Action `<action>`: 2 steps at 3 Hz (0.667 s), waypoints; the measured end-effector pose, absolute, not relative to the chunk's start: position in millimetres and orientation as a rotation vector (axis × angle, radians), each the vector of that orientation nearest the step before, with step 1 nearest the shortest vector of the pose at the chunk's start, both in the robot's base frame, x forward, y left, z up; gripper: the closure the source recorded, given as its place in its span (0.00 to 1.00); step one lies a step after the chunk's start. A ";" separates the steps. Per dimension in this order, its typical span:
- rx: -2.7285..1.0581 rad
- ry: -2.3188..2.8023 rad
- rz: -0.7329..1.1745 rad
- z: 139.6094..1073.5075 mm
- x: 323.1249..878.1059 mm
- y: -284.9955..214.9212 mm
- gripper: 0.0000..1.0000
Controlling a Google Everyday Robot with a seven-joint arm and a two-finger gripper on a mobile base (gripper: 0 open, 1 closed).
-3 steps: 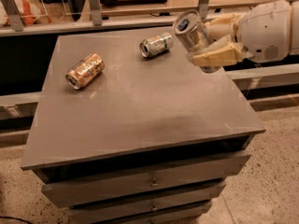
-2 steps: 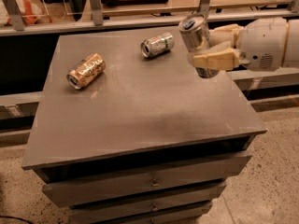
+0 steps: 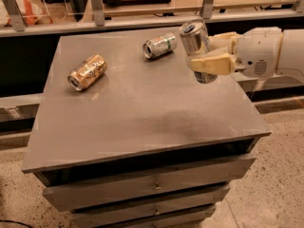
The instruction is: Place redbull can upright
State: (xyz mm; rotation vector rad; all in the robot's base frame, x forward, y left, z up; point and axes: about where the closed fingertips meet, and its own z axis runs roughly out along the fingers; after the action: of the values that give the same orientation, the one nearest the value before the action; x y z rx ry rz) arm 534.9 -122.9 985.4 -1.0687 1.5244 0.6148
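Slim silver redbull can (image 3: pixel 192 37), slightly tilted, in gripper (image 3: pixel 205 56) above table (image 3: pixel 142 113).

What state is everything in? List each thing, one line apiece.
redbull can: gripped, nearly upright, slightly tilted, above the right side of the table.
gripper: over the table's right edge, shut on the redbull can.
gold-orange can: lying on its side.
green-marked silver can: lying on its side.
drawers: shut.

Silver redbull can (image 3: pixel 194 36) in cream gripper (image 3: pixel 205 53) over grey table's (image 3: pixel 142 120) right; gold-orange can (image 3: pixel 87 72).
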 end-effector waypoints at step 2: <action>-0.868 1.507 0.568 957.6 540.4 -116.1 1.00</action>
State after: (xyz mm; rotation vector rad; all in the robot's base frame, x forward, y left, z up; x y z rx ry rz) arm 540.4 -116.1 957.6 -0.8683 1.5072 0.5679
